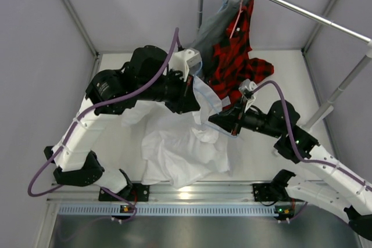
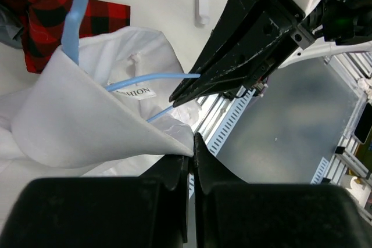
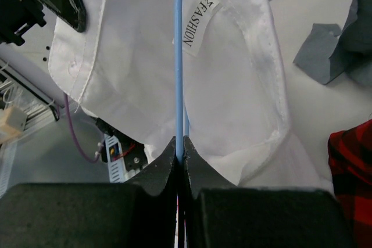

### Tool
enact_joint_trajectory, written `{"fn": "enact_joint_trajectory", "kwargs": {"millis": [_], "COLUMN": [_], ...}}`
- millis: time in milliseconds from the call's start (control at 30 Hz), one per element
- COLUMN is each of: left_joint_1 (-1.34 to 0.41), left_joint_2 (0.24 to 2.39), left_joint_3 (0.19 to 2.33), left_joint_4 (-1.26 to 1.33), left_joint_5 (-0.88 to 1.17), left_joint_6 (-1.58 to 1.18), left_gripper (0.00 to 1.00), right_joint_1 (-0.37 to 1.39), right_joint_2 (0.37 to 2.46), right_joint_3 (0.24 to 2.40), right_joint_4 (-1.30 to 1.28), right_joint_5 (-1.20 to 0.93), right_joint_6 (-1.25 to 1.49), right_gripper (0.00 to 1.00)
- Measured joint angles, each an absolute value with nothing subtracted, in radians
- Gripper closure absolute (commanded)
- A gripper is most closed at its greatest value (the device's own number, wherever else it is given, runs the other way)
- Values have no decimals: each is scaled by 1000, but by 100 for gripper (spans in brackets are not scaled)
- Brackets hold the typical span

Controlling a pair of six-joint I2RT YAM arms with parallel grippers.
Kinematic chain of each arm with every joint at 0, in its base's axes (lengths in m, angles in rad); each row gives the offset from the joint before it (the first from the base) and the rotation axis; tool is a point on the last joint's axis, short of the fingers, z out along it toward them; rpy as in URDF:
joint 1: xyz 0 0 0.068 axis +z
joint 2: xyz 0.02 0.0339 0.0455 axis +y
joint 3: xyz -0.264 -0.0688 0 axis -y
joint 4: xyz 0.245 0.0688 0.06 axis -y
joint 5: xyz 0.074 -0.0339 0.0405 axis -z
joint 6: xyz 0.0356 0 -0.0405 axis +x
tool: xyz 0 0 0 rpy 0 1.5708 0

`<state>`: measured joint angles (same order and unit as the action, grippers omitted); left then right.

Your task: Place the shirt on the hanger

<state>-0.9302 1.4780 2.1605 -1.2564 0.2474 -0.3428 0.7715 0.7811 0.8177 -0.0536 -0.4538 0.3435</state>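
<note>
Shirt: bulk lies crumpled on the bench, collar end lifted between the arms. Left tool is pinched on the collar edge. Right tool is clamped on the light-blue hanger, whose wire is inside the neck opening. Best approach: hold the edge taut and feed the hanger arm toward a shoulder. Fabric is thin, limp and wrinkled; the wire is slim and smooth.

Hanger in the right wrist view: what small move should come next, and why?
Probably the right gripper eases the hanger a little deeper into the shirt. It is shut on the blue wire, which runs inside the collar past the label, while the left gripper pinches the collar edge open.
</note>
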Motion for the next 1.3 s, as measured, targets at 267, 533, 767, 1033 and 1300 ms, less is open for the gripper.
{"fn": "enact_joint_trajectory", "kwargs": {"millis": [267, 533, 767, 1033, 1300], "left_joint_1": [-931, -931, -775, -654, -640], "left_joint_2": [1515, 1372, 1299, 1470, 1462], "left_joint_3": [2315, 2230, 2092, 2121, 2088], "left_joint_4": [-1306, -1108, -912, -861, -860], "left_joint_5": [276, 75, 73, 404, 752], "left_joint_6": [-262, -133, 60, 207, 266], "left_gripper": [1, 2, 4, 11, 16], "right_joint_1": [822, 822, 821, 715, 577], "right_joint_2": [762, 749, 681, 581, 537], "right_joint_3": [710, 680, 674, 667, 667], "right_joint_4": [161, 249, 260, 210, 146], "right_joint_5": [-327, -277, -285, -400, -607], "right_joint_6": [350, 341, 324, 318, 346], "right_gripper": [100, 100, 100, 100, 100]}}
